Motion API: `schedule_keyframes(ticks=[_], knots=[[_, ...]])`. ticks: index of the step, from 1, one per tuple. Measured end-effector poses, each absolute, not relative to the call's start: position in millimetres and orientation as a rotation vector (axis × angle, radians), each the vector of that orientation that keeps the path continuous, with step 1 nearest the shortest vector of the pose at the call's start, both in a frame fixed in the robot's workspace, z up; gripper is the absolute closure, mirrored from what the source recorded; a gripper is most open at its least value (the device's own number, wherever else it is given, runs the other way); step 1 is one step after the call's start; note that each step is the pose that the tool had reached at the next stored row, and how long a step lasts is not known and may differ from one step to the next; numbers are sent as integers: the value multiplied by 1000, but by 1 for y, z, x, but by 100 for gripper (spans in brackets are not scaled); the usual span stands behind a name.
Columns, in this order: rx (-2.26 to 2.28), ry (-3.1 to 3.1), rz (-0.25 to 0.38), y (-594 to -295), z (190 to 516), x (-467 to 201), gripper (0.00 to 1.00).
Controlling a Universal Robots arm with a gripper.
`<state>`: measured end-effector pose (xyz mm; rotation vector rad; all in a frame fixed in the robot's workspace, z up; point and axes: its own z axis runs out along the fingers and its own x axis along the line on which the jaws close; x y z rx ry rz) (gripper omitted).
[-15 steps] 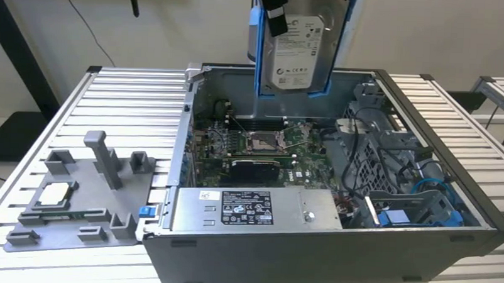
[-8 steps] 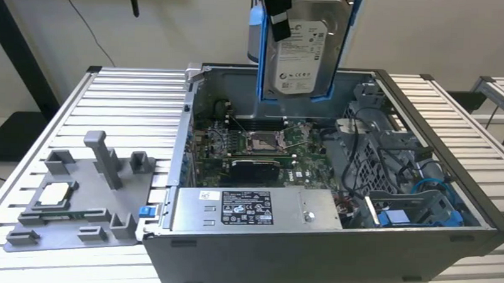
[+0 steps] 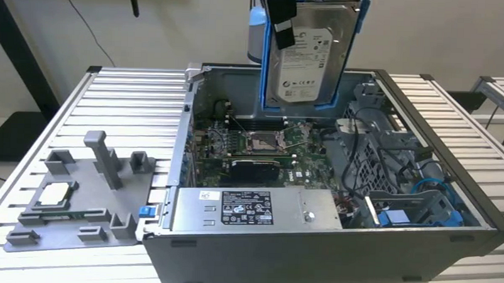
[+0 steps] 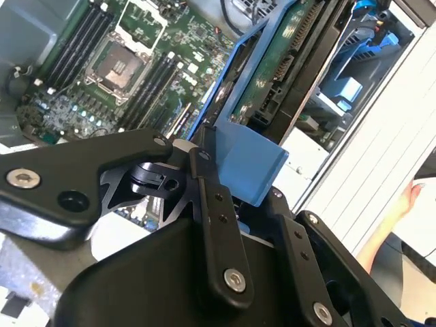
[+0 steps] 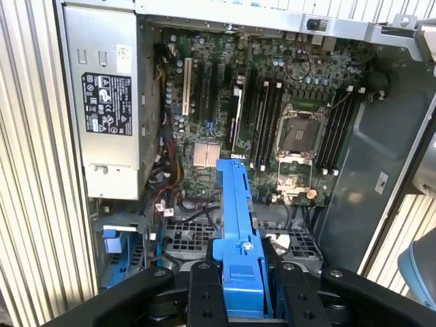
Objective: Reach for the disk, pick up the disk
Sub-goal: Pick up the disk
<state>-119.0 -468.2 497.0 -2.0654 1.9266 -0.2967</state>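
The disk [image 3: 310, 55], a silver-grey hard drive with a white label in a blue bracket, hangs upright above the far side of the open computer case [image 3: 315, 263], clear of it. In both wrist views my gripper [image 5: 240, 262] is shut on the disk's blue bracket [image 5: 235, 197], with one black finger [image 5: 204, 289] on each side of the bracket's end. In the second wrist view the disk's green circuit side [image 4: 286, 61] faces the camera, with the gripper [image 4: 238, 184] clamped on the bracket tab.
Below lie the motherboard [image 3: 261, 142] with its processor socket and the power supply [image 3: 258, 208]. A grey fixture tray [image 3: 106, 227] holding a small white-topped chip [image 3: 56, 194] sits on the slatted table [image 3: 127, 106] at the exterior view's left. A person's hand [image 4: 409, 197] is beside the table.
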Motion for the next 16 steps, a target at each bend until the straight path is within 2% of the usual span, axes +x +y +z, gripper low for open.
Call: schedule_keyframes(ticks=[16], knots=[[-2064, 1930, -299, -490, 491, -113, 100]])
